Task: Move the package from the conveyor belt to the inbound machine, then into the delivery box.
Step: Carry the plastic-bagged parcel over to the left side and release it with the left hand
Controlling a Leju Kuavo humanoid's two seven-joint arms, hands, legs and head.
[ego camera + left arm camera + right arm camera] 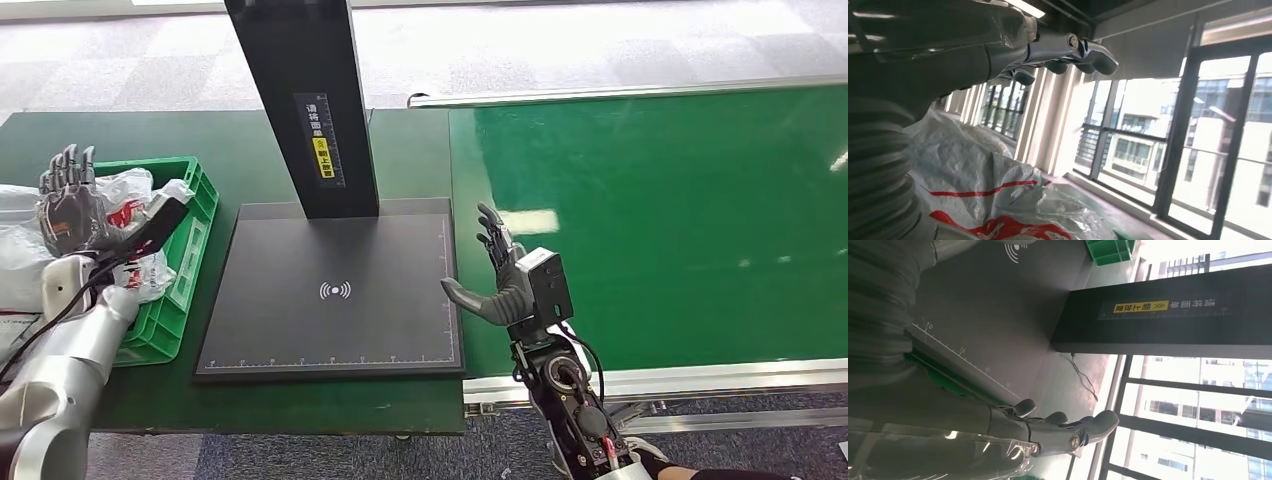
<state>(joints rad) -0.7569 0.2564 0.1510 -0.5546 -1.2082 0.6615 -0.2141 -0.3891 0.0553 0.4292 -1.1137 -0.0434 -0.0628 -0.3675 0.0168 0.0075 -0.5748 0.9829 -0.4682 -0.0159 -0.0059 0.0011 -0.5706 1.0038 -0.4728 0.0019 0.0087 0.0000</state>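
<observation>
From the head view, your package (pixel 130 205) lay in the delivery box (pixel 196 215), left of the inbound machine (pixel 335 290) — task looked finished. Left hand (pixel 70 200) hovered over it, fingers spread, empty. Right wrist view: right hand (pixel 1058 427) apart, empty, beside the machine.

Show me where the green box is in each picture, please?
Head view: the green box sits at the left, beside the black scanner plate, with white bags in it, behind the left hand.
Left wrist view: I cannot make the box out; white bags lie below the hand.
Right wrist view: a corner of it shows at the top edge.
Shared landmark: the yellow label on the black post.
</observation>
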